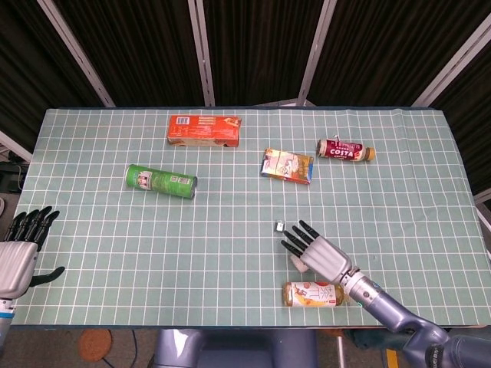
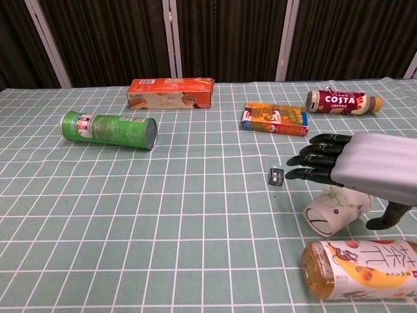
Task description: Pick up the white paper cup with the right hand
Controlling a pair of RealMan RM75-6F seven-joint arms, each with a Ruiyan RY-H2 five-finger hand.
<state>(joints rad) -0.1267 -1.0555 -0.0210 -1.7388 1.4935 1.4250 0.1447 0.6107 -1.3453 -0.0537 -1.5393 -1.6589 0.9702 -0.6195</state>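
Note:
The white paper cup (image 2: 335, 210) lies on its side on the table, its round end toward the chest camera. My right hand (image 2: 365, 169) hovers flat over it with fingers stretched out straight toward the left and the thumb (image 2: 389, 215) hanging down beside the cup's right end. No finger wraps the cup. In the head view the right hand (image 1: 318, 249) covers most of the cup (image 1: 298, 265). My left hand (image 1: 19, 253) hovers at the table's near left edge, fingers apart and empty.
A yellow tea bottle (image 2: 361, 268) lies just in front of the cup. A small dark clip (image 2: 276, 176) sits left of the fingertips. Farther back lie a green can (image 2: 109, 129), an orange box (image 2: 171, 92), a snack pack (image 2: 274, 119) and a Costa bottle (image 2: 343, 102).

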